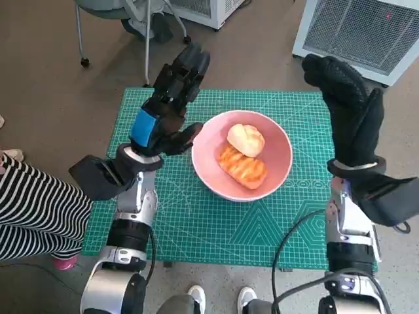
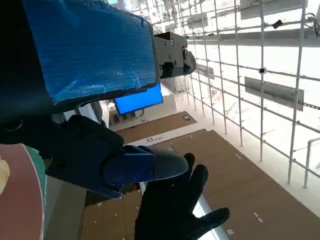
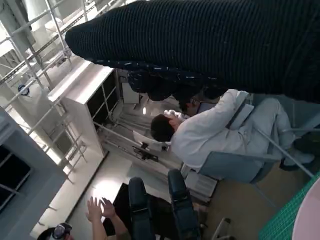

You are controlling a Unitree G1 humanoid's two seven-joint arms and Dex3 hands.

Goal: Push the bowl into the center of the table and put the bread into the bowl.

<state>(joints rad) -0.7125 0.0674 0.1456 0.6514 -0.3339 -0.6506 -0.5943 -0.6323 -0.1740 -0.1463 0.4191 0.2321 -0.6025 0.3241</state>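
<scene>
Bowl: the pink bowl sits on the green cutting mat, near the middle of the worktop; a slice of its rim also shows in the left wrist view and a corner of it in the right wrist view.
Bread: two pieces lie inside the bowl, touching each other, a pale round roll toward the far side and a browner, ridged piece nearer the robot.
Left hand: the left hand is raised above the mat's left part, just beside the bowl's left rim; its fingers are stretched out and apart, holding nothing, and the thumb points toward the bowl.
Right hand: the right hand is lifted over the mat's right edge, clear of the bowl; the gloved fingers are extended and empty.
Mat: it covers most of the small worktop.
Surroundings: a striped sleeve shows at the left edge of the head view; in the right wrist view a person in a white top sits on a chair.
</scene>
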